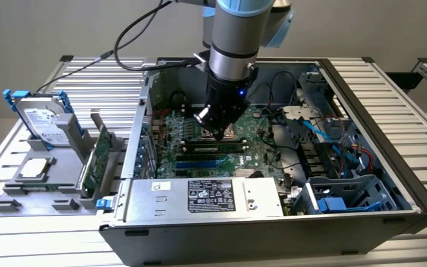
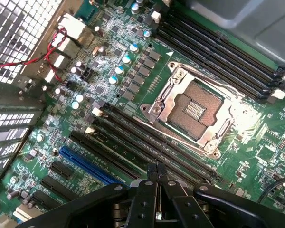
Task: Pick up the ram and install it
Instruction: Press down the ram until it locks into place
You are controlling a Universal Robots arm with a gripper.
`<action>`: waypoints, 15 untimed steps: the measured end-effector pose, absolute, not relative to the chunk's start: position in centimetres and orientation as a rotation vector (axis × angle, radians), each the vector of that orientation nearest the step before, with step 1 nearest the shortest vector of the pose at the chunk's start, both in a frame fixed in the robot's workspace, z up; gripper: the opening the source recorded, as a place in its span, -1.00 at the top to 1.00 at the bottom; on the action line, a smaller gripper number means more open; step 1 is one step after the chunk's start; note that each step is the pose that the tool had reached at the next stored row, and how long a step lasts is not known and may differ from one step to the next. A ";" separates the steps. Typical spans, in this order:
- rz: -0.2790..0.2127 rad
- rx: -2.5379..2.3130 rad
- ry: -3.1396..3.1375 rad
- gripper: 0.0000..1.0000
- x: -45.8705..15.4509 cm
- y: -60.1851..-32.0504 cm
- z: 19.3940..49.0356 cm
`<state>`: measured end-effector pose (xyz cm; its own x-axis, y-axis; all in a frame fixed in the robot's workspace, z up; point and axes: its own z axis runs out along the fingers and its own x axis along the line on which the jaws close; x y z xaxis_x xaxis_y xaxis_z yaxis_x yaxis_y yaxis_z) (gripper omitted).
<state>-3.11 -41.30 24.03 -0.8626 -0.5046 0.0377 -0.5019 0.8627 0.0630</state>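
On the slatted metal bench (image 1: 391, 78) the open PC case (image 1: 362, 167) holds the gripper (image 2: 156, 173), fingers pressed together, pressing the ram seemingly into its memory slot; seating looks underway, needing even downward force.

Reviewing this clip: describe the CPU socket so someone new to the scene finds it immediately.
Inside the open computer case, look at the green motherboard on its floor. The CPU socket sits between two banks of long black memory slots; unlike them it is square, silver-framed, with a brownish contact field in the middle.
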 end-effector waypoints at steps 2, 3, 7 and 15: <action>-0.080 0.758 -2.994 0.79 -3.1 -41.3 24.0; -0.081 0.733 -3.001 0.79 -3.1 -41.3 24.0; -0.083 0.632 -3.025 0.79 -3.1 -41.3 24.0; -0.088 0.435 -3.063 0.79 -3.1 -41.3 24.0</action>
